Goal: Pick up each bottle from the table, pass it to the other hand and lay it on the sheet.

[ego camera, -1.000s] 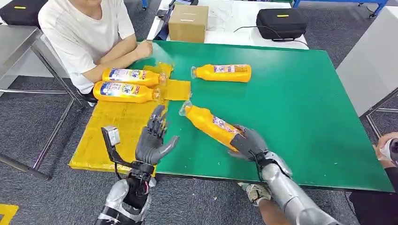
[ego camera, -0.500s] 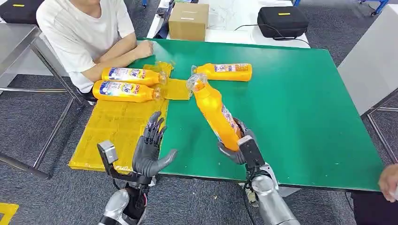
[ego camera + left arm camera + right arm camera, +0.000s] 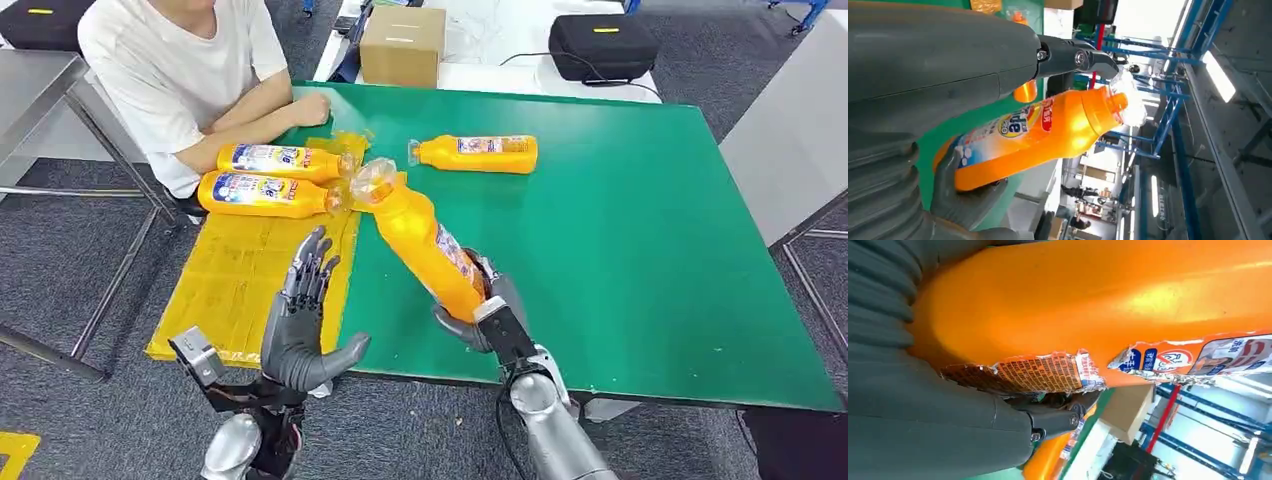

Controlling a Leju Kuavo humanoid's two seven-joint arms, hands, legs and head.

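You can see print on the held bottle [image 3: 1048, 130], but little of it reads: its label [image 3: 1020, 122] carries large blue lettering with a small "PRO" beneath. In the right wrist view the torn label [image 3: 1168, 360] shows a red prohibition sign and illegible fine print.

A person in a white T-shirt [image 3: 170, 70] sits at the far left corner of the green bench [image 3: 640, 250], forearms resting on its edge. Beyond the bench, on a white table [image 3: 480, 50], stand a brown cardboard box [image 3: 402, 46] and a black case [image 3: 601, 46] with a yellow mark. Grey carpet [image 3: 60, 290] covers the floor
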